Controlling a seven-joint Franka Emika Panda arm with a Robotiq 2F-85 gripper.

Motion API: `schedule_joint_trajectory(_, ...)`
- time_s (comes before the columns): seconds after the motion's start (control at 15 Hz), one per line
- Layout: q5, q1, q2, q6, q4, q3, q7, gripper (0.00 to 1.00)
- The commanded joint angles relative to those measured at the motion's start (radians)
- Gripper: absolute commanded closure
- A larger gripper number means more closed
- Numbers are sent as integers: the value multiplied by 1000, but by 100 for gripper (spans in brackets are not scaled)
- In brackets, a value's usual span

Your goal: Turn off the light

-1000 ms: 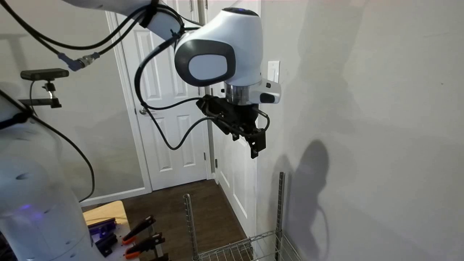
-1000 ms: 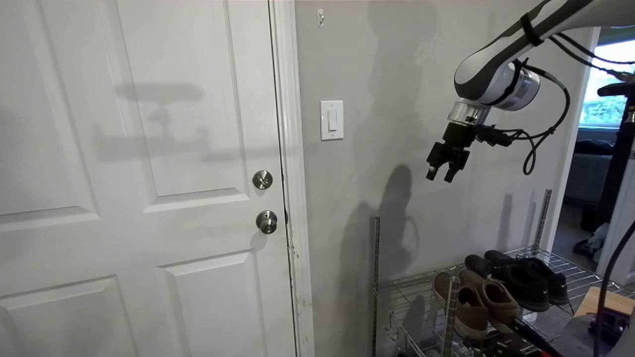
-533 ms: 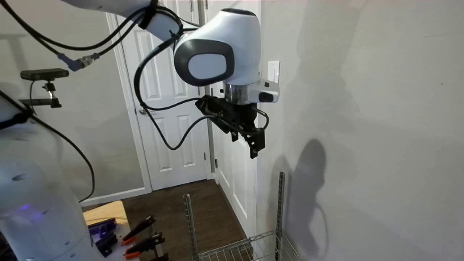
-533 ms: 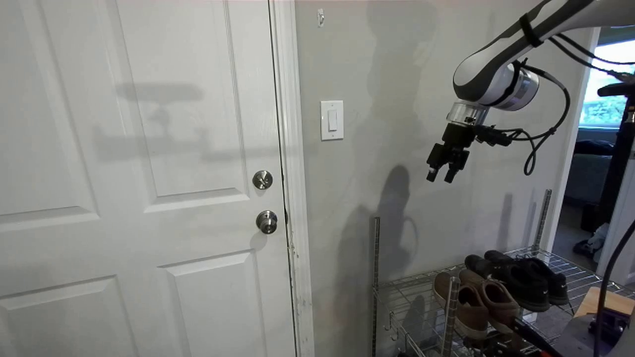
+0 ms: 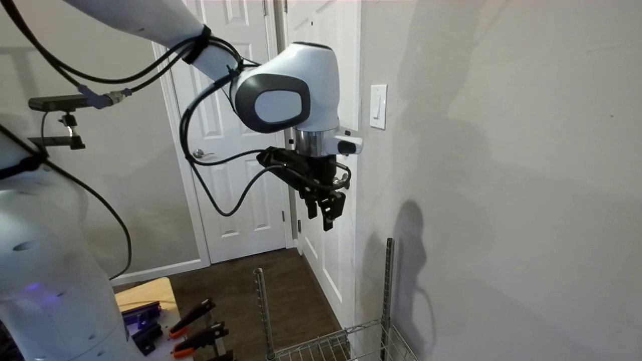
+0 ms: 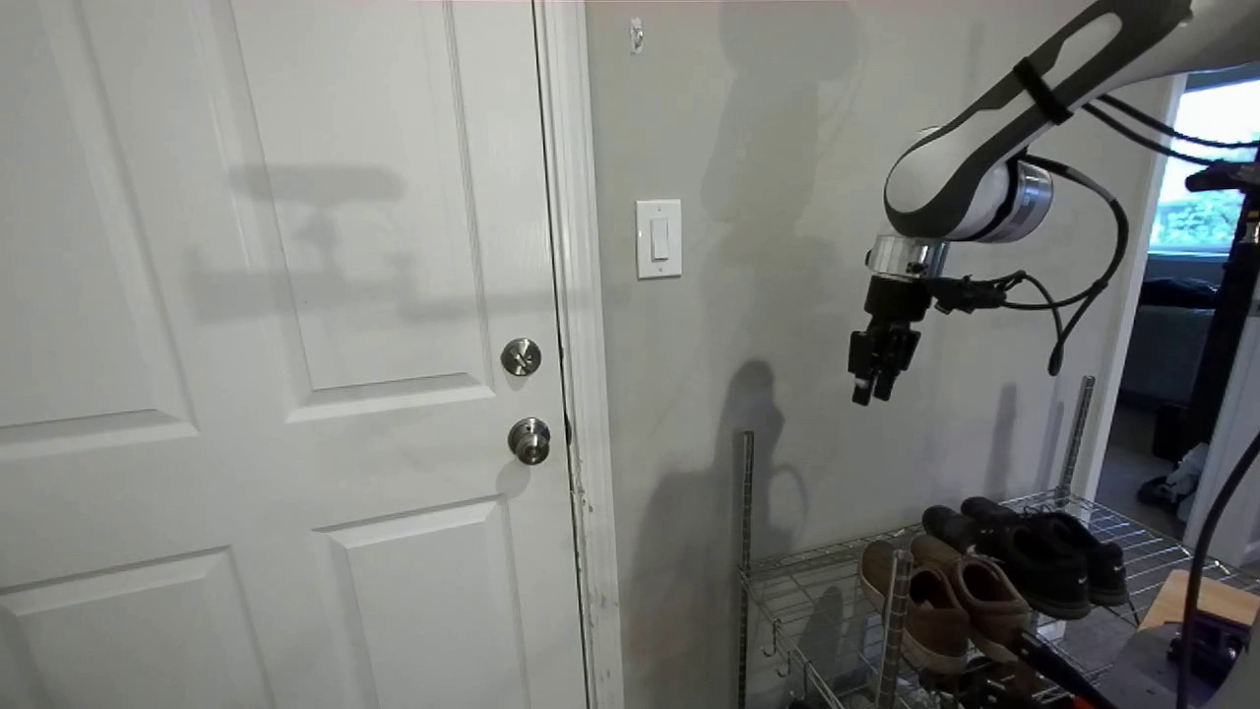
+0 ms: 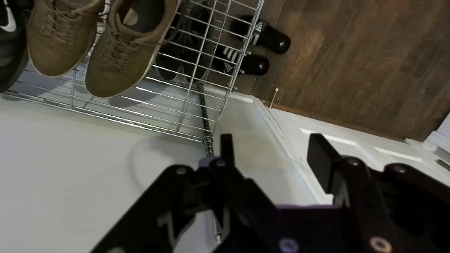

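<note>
Gripper partly open, nothing held, pointing dn & touching nothing. Below: wire rack w/ brown shoes. Well apart & higher, the white switch on the wall by the door, untouched. Progress prob. v. early: nothing pressed yet; get up there, line up, press all TBD. The light itself isn't vis., so can't tell on/off.
</note>
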Motion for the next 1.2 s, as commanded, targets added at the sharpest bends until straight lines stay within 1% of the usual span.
schedule_joint_trajectory(0.0, -53, 2, 23, 49, -24, 58, 37, 72)
schedule_joint_trajectory(0.13, -66, 13, 37, 108, -30, 83, 29, 85)
schedule_joint_trajectory(0.2, -77, 17, 48, 163, -35, 97, 31, 93)
schedule_joint_trajectory(0.33, -110, 21, 76, 272, -43, 126, 50, 97)
schedule_joint_trajectory(0.47, -139, 23, 125, 359, -35, 152, 76, 100)
schedule_joint_trajectory(0.73, -246, 4, 199, 496, -15, 198, 174, 95)
schedule_joint_trajectory(0.8, -285, -4, 211, 531, -12, 208, 211, 96)
schedule_joint_trajectory(0.87, -319, -10, 219, 563, -9, 214, 244, 95)
schedule_joint_trajectory(1.0, -411, -35, 211, 641, -13, 229, 334, 95)
schedule_joint_trajectory(1.13, -483, -57, 189, 694, -21, 237, 402, 96)
